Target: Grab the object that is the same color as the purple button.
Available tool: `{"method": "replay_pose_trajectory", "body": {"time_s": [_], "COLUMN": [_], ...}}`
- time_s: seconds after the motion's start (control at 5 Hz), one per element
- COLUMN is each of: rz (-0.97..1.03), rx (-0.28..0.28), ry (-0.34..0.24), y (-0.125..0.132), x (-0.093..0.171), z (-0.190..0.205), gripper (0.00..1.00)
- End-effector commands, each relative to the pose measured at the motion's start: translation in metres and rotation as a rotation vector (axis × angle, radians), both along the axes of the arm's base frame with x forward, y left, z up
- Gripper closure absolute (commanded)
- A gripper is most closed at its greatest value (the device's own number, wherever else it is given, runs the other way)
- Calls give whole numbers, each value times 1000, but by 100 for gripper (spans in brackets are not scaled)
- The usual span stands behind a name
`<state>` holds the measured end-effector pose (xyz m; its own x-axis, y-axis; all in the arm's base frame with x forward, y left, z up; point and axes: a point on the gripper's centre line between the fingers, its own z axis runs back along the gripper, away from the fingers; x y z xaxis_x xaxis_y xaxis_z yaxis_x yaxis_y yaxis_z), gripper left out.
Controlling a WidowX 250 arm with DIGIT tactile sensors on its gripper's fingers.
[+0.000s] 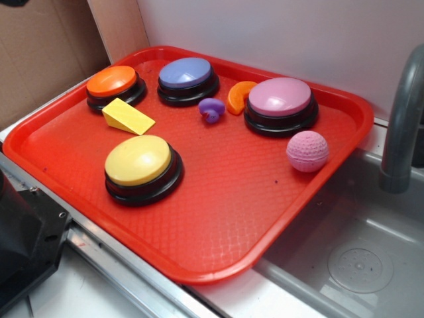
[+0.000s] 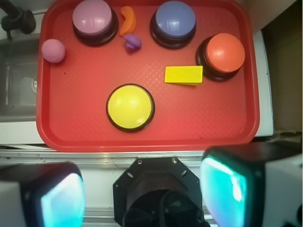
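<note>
A small purple lumpy toy [image 1: 211,109] lies on the red tray [image 1: 218,218], between the blue-violet domed button [image 1: 187,74] and the pink-mauve button [image 1: 280,101]. In the wrist view the toy [image 2: 132,43] is near the top, left of the purple button [image 2: 174,20]. My gripper [image 2: 144,194] is high above the robot's black base, well short of the tray. Its teal-padded fingers [image 2: 61,201] stand wide apart with nothing between them. The gripper does not show in the exterior view.
An orange crescent [image 1: 238,96] lies next to the toy. A yellow wedge [image 1: 127,116], an orange button [image 1: 114,83], a yellow button [image 1: 140,162] and a pink dimpled ball [image 1: 307,150] are on the tray. A grey sink [image 1: 358,252] and faucet [image 1: 401,126] are right.
</note>
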<state>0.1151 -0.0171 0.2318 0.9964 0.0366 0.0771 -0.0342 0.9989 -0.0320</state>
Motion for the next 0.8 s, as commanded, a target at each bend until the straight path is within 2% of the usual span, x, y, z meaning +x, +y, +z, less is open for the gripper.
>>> {"method": "replay_pose_trajectory", "body": {"time_s": [0.0, 0.2, 0.4, 0.6], "rz": [-34, -92, -129, -172], "rx": [5, -11, 37, 39], "ry": [-137, -182, -223, -300], "y": [-1, 2, -2, -3], "x": [45, 79, 110, 135], "z": [-19, -41, -63, -80], "gripper": [0, 0, 0, 0]}}
